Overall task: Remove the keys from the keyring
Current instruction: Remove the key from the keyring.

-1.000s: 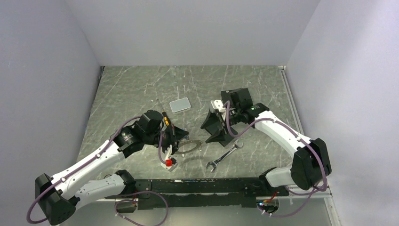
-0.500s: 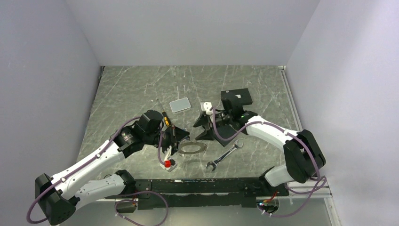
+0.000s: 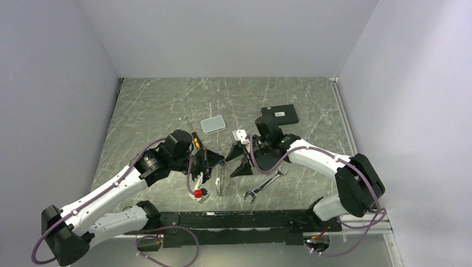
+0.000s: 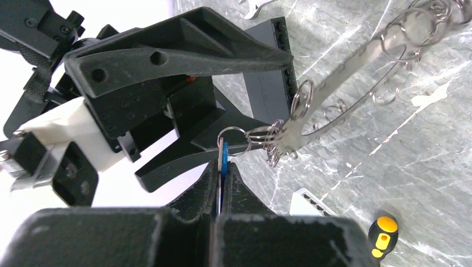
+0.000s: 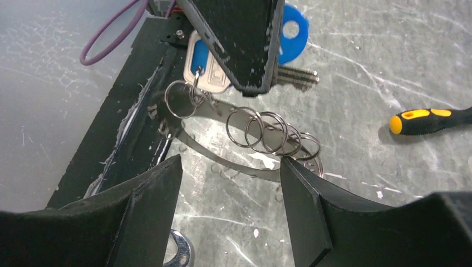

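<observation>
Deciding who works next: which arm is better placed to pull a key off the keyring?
Right. The left gripper is shut on the blue-tagged key, holding the keyring up. The right gripper is open and pointed at the ring.

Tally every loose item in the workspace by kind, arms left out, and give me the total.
wrench: 1
screwdriver: 1
flat rectangles: 3, two black ones and a pale grey one
keyring with its keys: 1
Total: 6
</observation>
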Tool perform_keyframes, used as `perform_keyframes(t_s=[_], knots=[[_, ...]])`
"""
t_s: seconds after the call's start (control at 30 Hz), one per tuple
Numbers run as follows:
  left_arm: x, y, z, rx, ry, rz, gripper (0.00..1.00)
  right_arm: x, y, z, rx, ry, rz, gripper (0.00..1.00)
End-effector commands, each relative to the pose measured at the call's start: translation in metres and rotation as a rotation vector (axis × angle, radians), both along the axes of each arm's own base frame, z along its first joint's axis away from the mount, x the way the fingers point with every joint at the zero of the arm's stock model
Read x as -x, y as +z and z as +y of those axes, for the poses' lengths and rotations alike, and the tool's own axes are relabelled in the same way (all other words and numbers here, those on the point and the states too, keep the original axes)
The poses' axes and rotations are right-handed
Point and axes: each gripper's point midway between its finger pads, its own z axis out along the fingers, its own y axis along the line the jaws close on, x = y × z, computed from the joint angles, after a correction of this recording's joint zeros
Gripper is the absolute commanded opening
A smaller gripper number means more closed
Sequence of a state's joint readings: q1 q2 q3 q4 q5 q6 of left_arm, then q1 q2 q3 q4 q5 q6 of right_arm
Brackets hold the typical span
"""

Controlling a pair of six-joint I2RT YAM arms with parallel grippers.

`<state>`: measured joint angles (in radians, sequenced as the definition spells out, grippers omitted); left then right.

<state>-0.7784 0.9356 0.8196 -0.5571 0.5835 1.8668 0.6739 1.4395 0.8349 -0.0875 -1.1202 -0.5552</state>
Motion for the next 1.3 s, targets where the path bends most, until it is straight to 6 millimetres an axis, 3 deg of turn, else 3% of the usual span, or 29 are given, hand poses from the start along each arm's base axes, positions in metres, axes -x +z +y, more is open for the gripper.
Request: perform_keyframes(t_s=[0.0,0.3,0.5,0.7,1.1,1.27], knots=[[0.006,0.018,-0.008,0.059,-0.069,-0.053,0.00,0.005,0.041,0.006,-0.095,0.076,-0.055,0.68],[0.007,0.008,-0.009,0.051,-0.067,-0.021,0.00,0.004,0.054,0.012,-0.119,0.053,-0.008,0.56],[0.007,-0.012,-0.011,0.053,-0.070,-0.006,0.00,0.009,0.035,0.008,-0.103,0.047,0.011,0.52],[0.008,-0.016,-0.013,0.060,-0.071,0.008,0.00,0.027,0.017,0.004,-0.073,0.075,0.057,0.47],[0.028,-0.020,0.008,0.037,-0.088,-0.011,0.00,0.039,0.026,0.018,-0.081,0.136,0.052,0.42],[0.032,-0.019,0.010,0.036,-0.100,-0.014,0.00,0.035,0.029,0.023,-0.075,0.134,0.023,0.42]])
